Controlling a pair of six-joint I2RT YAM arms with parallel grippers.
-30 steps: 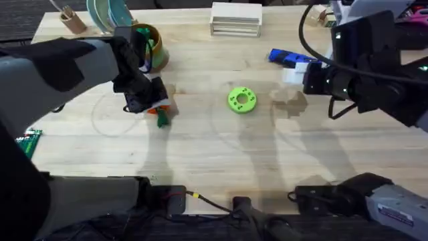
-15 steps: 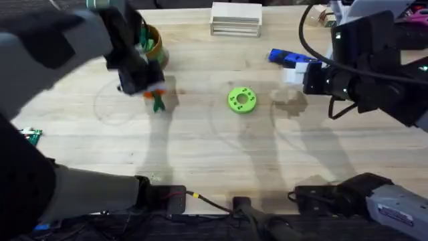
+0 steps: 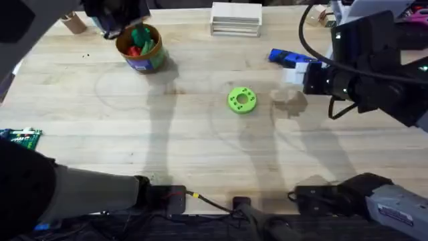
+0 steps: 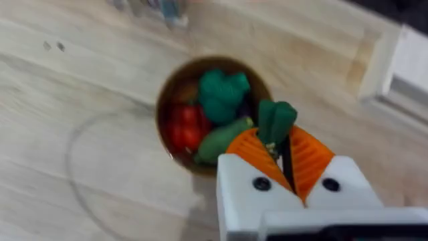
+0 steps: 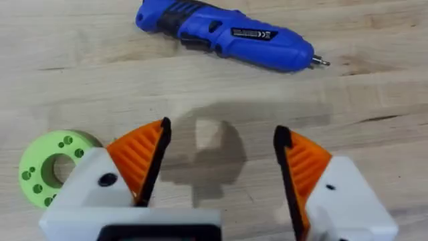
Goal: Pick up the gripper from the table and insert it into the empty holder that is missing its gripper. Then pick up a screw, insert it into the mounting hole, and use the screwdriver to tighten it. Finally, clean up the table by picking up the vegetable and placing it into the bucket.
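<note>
Our left end effector (image 4: 286, 157) pinches the slim green toy vegetable (image 4: 275, 120) above the round orange-rimmed bucket (image 3: 140, 48).
We judge it is poised for dropping; our right end effector (image 5: 217, 164) hangs spread near the blue screwdriver (image 5: 227, 37).

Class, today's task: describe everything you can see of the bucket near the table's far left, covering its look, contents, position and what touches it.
The bucket is a small round tub with an orange-yellow rim and green-and-blue sides, standing upright on the wooden table. It looks plastic. Inside lie red and green toy foods. In the left wrist view the left gripper hangs above its rim, shut on the vegetable, a slim green piece not yet released. Nothing else touches the tub.
</note>
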